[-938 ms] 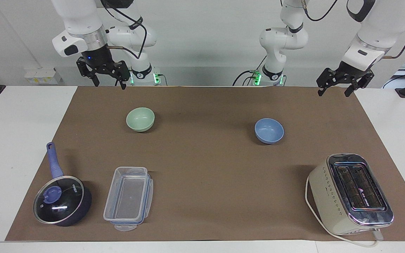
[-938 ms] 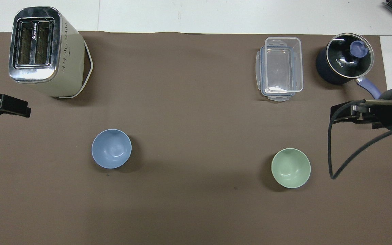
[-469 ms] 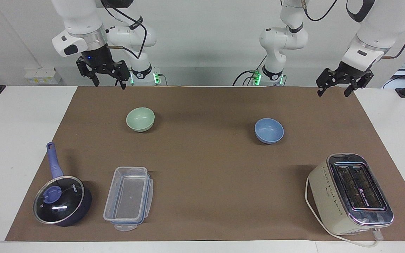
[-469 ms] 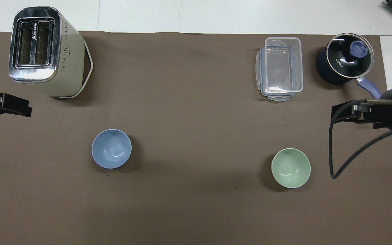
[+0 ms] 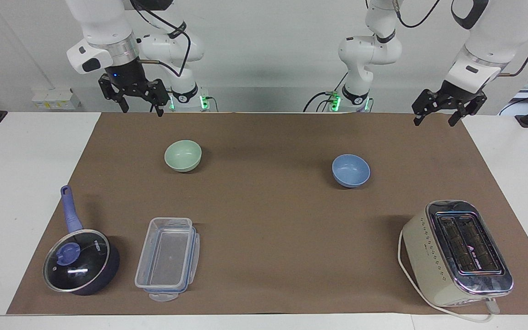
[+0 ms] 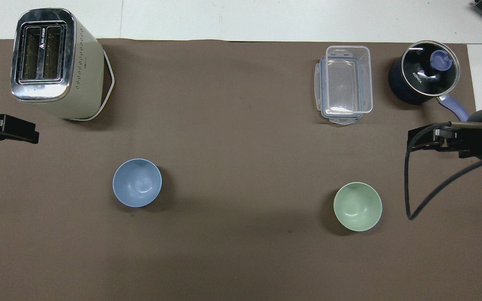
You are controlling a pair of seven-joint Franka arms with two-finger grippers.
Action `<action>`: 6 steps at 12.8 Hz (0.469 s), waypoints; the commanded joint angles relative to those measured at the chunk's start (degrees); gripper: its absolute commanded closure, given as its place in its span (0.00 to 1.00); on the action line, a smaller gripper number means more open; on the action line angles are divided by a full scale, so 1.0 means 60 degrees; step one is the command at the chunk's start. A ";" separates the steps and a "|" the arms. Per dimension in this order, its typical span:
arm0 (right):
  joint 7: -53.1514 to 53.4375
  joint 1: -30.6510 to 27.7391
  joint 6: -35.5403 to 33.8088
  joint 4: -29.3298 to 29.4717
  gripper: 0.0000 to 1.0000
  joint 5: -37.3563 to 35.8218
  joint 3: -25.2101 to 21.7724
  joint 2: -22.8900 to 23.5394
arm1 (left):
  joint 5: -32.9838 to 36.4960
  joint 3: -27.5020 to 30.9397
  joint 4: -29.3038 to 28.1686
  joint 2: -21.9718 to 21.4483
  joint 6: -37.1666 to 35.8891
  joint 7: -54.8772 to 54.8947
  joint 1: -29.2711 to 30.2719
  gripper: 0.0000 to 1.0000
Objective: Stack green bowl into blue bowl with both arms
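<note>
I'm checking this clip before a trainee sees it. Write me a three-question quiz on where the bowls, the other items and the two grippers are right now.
1. True or false: the green bowl already sits inside the blue bowl.
2. Which item stands at the left arm's end of the table? A saucepan, B toaster, C clear container.
3. Fill in: the right gripper and the left gripper both hang in the air with fingers ____, holding nothing.

Key
1. False: the bowls stand apart on the brown mat, the green one toward the right arm's end.
2. B: the toaster; the saucepan and clear container are at the right arm's end.
3. open
</note>
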 commanded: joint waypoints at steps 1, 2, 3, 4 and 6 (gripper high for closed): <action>-0.0361 0.0169 0.0117 -0.0039 0.00 0.0084 -0.0282 -0.0064 | 0.0183 0.0024 -0.1245 -0.0374 0.0951 -0.0103 -0.0185 0.00; -0.0361 0.0169 0.0103 -0.0039 0.00 0.0084 -0.0282 -0.0079 | 0.0183 0.0024 -0.1669 -0.0477 0.1433 -0.0118 -0.0244 0.00; -0.0361 0.0140 0.0088 -0.0054 0.00 0.0084 -0.0267 -0.0079 | 0.0183 0.0024 -0.2022 -0.0536 0.1757 -0.0147 -0.0245 0.00; -0.0361 0.0125 0.0088 -0.0054 0.00 0.0098 -0.0267 -0.0079 | 0.0169 -0.0005 -0.2243 -0.0565 0.1876 -0.0162 -0.0259 0.00; -0.0361 0.0125 0.0059 -0.0068 0.00 0.0099 -0.0267 -0.0094 | 0.0140 0.0024 -0.2638 -0.0565 0.2197 -0.0205 -0.0492 0.00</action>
